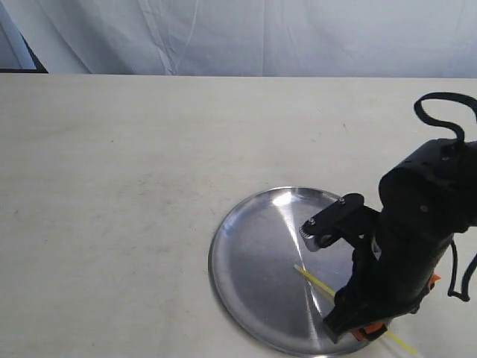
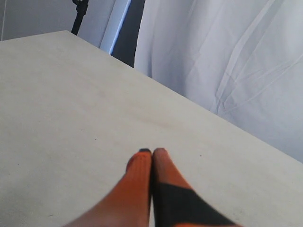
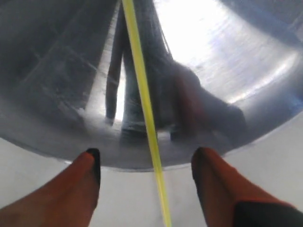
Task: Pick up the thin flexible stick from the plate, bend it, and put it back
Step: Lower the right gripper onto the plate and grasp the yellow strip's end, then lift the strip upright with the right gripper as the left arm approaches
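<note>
The shiny silver plate (image 1: 253, 253) lies at the lower right of the table. The thin yellow-green stick (image 1: 314, 280) lies straight on it, and one end runs out over the plate's near rim onto the table. My right gripper (image 1: 365, 332) hangs low over that rim. In the right wrist view it (image 3: 147, 153) is open, and the stick (image 3: 144, 104) runs between the two orange fingers, touching neither, with the plate (image 3: 227, 61) beyond. My left gripper (image 2: 152, 151) is shut on nothing above bare table and does not show in the exterior view.
The pale table (image 1: 112, 186) stretches left and back from the plate. A white cloth backdrop (image 1: 298, 37) hangs behind the far edge. The right arm's black body (image 1: 425, 216) covers the plate's right side.
</note>
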Controlling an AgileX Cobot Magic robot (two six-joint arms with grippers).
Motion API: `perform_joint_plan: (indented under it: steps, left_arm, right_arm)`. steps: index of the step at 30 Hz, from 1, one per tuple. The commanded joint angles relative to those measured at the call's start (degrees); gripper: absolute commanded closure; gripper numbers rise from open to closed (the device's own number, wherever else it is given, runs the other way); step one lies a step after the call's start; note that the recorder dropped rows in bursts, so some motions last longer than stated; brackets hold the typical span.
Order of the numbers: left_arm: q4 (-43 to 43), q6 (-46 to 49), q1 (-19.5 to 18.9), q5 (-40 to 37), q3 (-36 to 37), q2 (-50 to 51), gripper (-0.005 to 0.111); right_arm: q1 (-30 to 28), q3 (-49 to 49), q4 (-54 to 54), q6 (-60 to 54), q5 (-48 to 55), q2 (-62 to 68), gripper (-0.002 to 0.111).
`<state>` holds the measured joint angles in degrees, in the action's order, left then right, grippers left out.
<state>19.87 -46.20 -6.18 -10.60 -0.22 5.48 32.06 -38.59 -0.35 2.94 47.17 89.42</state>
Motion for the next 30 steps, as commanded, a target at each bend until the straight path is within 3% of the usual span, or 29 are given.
perform_joint_plan:
  steps: [1, 6, 8, 10, 11, 15, 24, 26, 30]
  left_arm:
    - [0.49, 0.2, -0.02, 0.16, 0.22, -0.48, 0.107]
    - [0.49, 0.2, -0.02, 0.16, 0.22, -0.48, 0.107]
    - [0.49, 0.2, -0.02, 0.16, 0.22, -0.48, 0.107]
    - [0.49, 0.2, -0.02, 0.16, 0.22, -0.48, 0.107]
    - [0.49, 0.2, -0.02, 0.16, 0.22, -0.48, 0.107]
    - [0.49, 0.2, -0.02, 0.16, 0.22, -0.48, 0.107]
    - [0.49, 0.2, -0.02, 0.17, 0.22, -0.6, 0.107]
    - [0.49, 0.2, -0.02, 0.17, 0.22, -0.6, 0.107]
    - [0.49, 0.2, -0.02, 0.17, 0.22, -0.6, 0.107]
  right_arm:
    - [0.04, 0.07, -0.66, 0.07, -3.42, 2.98, 0.052]
    - [0.04, 0.07, -0.66, 0.19, -5.51, 6.07, 0.057]
    - [0.04, 0.07, -0.66, 0.19, -5.98, 7.21, 0.074]
    - [0.04, 0.07, -0.66, 0.19, -6.19, 7.87, 0.102]
    - [0.04, 0.07, -0.79, 0.01, -6.19, 7.87, 0.108]
    - [0.04, -0.05, -0.79, -0.89, -7.03, 5.7, 0.109]
    - [0.04, -0.05, 1.78, -0.89, -8.55, -12.48, 0.109]
    - [0.04, -0.05, 4.19, -1.04, -8.69, -16.6, 0.109]
    - [0.04, -0.05, 18.1, -11.73, -5.48, -27.1, 0.109]
